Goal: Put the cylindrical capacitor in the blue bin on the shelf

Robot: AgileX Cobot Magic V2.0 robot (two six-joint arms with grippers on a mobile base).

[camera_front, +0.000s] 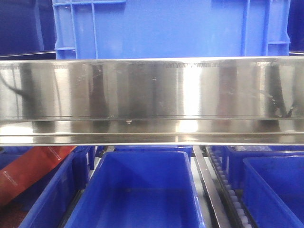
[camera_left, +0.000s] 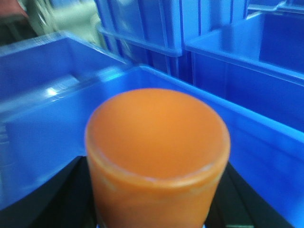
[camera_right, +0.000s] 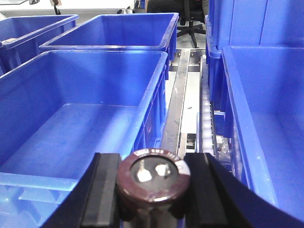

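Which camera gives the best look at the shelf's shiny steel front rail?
The front-facing view: the front rail spans the whole frame, reflective and scuffed. The right wrist view shows only a roller track between bins; the left wrist view shows none of it.

We see the shelf rail (camera_front: pixel 152 95) across the view, with an upper bin (camera_front: pixel 166 28) behind it. Below it the middle bin (camera_front: pixel 142 175) lies between a left bin (camera_front: pixel 52 194) and a roller track (camera_front: pixel 232 194), and a right bin (camera_front: pixel 275 190) lies beyond the track
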